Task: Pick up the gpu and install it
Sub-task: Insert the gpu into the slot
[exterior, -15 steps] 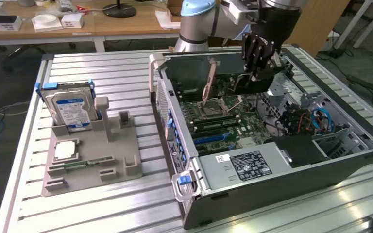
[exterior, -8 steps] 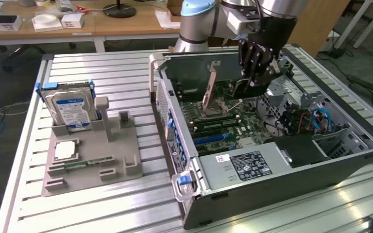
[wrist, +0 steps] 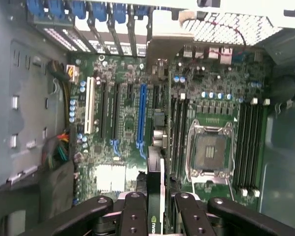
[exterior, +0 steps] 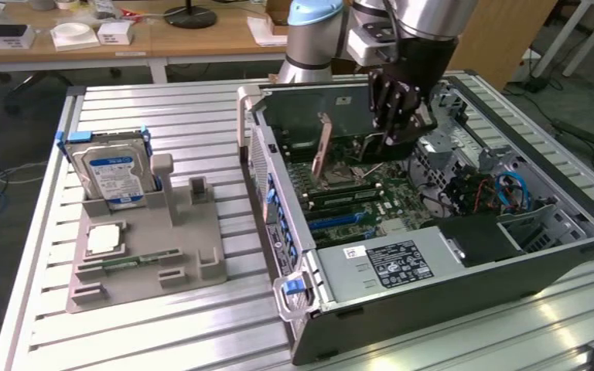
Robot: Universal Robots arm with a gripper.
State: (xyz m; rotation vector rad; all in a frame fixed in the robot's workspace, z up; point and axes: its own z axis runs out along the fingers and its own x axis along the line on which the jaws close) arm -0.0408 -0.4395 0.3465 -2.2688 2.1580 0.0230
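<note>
Sitting seemingly clamped between fingers [wrist: 134, 216]: gpu [wrist: 155, 194]

gpu [wrist: 155, 206]: edge-on between the fingers [wrist: 134, 216], mostly in view.
arm [exterior: 421, 15]: cut off at the exterior view's 12 o'clock.
hard drive label [exterior: 114, 174]: print too small to read, 9 o'clock.

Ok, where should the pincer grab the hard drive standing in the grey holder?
I'd take the hard drive by its free upper half, pinching the two broad faces, coming down from above: it stands upright on edge with its lower end slotted in the grey holder.
</note>
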